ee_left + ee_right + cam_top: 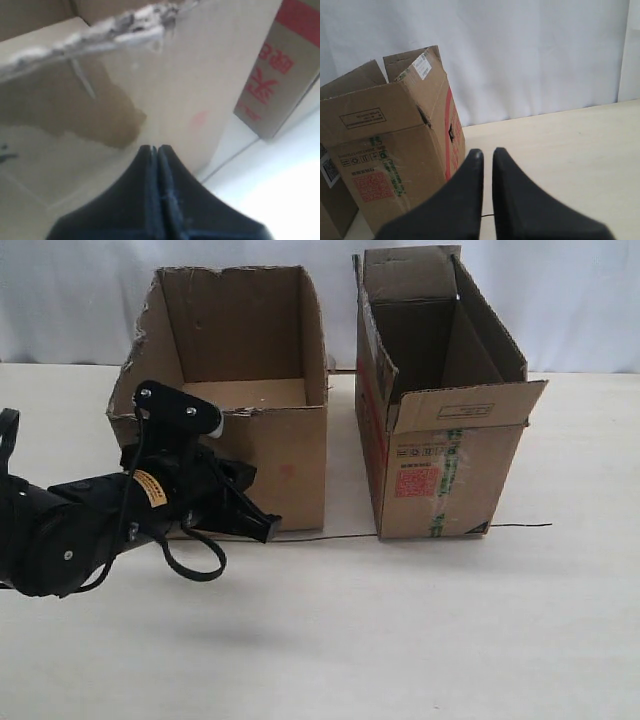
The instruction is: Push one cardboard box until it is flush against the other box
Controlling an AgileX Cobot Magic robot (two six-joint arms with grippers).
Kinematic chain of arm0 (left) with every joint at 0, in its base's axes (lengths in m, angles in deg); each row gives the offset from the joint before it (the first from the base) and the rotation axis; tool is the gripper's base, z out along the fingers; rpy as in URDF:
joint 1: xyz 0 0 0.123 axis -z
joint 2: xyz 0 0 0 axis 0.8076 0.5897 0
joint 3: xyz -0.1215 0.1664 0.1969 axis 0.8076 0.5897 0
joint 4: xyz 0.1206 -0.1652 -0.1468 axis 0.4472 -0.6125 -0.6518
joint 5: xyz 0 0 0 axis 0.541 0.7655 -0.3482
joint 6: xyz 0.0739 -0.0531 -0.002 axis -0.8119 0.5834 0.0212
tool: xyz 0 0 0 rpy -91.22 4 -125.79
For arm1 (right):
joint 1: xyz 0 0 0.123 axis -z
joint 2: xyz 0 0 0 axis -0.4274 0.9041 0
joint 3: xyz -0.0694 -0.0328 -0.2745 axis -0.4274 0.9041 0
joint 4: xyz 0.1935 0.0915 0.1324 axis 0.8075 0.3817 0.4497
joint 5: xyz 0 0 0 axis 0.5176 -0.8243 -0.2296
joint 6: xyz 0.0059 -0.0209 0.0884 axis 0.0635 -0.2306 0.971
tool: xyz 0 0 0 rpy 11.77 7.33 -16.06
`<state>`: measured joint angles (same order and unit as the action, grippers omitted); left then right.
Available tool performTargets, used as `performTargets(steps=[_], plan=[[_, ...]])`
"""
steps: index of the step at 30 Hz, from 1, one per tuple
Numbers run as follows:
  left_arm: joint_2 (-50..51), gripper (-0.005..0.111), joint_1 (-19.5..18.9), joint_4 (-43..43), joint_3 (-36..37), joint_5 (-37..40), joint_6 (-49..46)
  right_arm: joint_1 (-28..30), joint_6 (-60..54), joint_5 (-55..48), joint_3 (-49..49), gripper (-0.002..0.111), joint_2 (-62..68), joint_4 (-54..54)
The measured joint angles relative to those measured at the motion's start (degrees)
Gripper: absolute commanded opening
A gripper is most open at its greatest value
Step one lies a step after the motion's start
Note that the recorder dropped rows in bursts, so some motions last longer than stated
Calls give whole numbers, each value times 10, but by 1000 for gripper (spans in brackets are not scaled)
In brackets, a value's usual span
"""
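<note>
Pushing hasn't closed the gap: box [240, 390] sits upper left, taller box [440, 400] upper right. Left hand [262, 527], fingers pressed together, rides low at a front corner; an off-centre shove may twist the box.

Bright, even light, soft shadows; the left wrist view is blurred.

I see the cardboard box [262, 445] left of centre in the exterior view, with the other box [445, 455] to its right, apart from it, a strip of table [400, 640] showing between them. My left gripper [262, 527] sits at lower left, in front of the cardboard box's front wall near its lower edge. A thin cord [520, 526] lies along the table by the other box's base.
</note>
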<state>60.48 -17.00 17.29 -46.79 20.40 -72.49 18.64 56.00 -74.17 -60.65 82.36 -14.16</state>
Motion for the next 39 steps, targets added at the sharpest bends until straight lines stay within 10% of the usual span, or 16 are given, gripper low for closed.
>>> performTargets(steps=[17,31,39], plan=[[-332,0,-19,34,0,189,36,0,0,0,0,5,0,0],[-255,0,-401,-31,-53,293,33,0,0,0,0,5,0,0],[-27,0,-446,-217,-233,462,-177,0,0,0,0,5,0,0]])
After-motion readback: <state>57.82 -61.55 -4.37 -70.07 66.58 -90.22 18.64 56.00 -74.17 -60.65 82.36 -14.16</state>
